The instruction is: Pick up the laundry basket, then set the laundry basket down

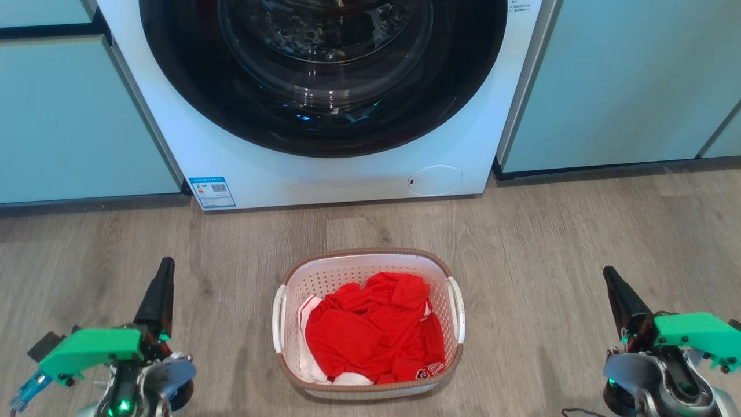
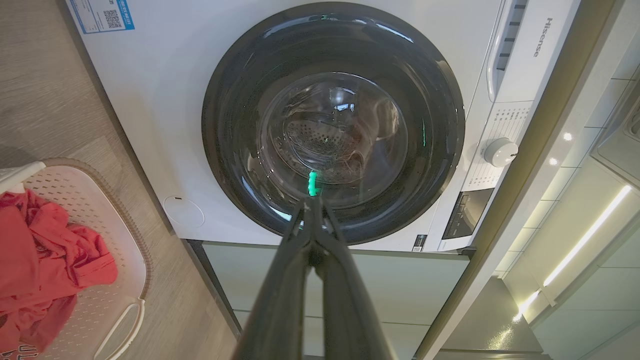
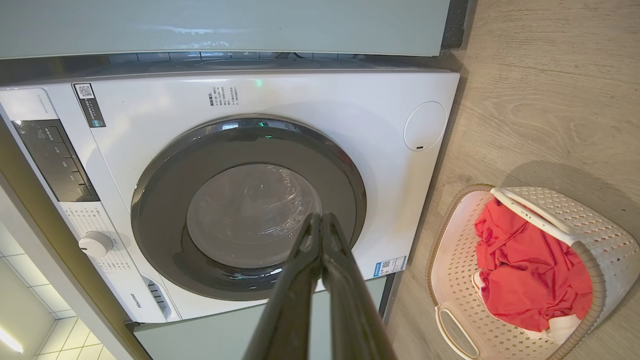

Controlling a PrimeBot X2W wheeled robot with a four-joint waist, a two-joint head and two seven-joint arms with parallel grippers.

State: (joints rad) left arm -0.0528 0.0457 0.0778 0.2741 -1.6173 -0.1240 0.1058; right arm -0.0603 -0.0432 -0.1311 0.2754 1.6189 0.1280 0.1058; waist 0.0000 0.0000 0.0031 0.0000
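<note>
Both the left gripper (image 1: 166, 266) and the right gripper (image 1: 608, 273), each pressed closed, flank the laundry basket (image 1: 347, 279) (red clothes (image 1: 370, 330) inside)

washing machine (image 1: 347, 174): top cut off by the upper edge of the head view.
control panel (image 3: 60, 160): lettering too small to read.
drum (image 1: 324, 35): dark and full of reflections; contents cannot be told.
sticker (image 1: 212, 192): print too small to read.
laundry basket (image 1: 370, 255): floor hidden under the red garment (image 1: 370, 330); cut by the left and bottom edges in the left wrist view and by the right and bottom edges in the right wrist view.
white cloth (image 1: 347, 379): mostly buried under the red garment; what it is cannot be told.
left gripper (image 1: 167, 263): in the head view the fingers overlap as one dark spike; the wrist is cut by the bottom edge.
right gripper (image 1: 609, 273): likewise; the wrist is cut by the bottom and right edges.
</note>
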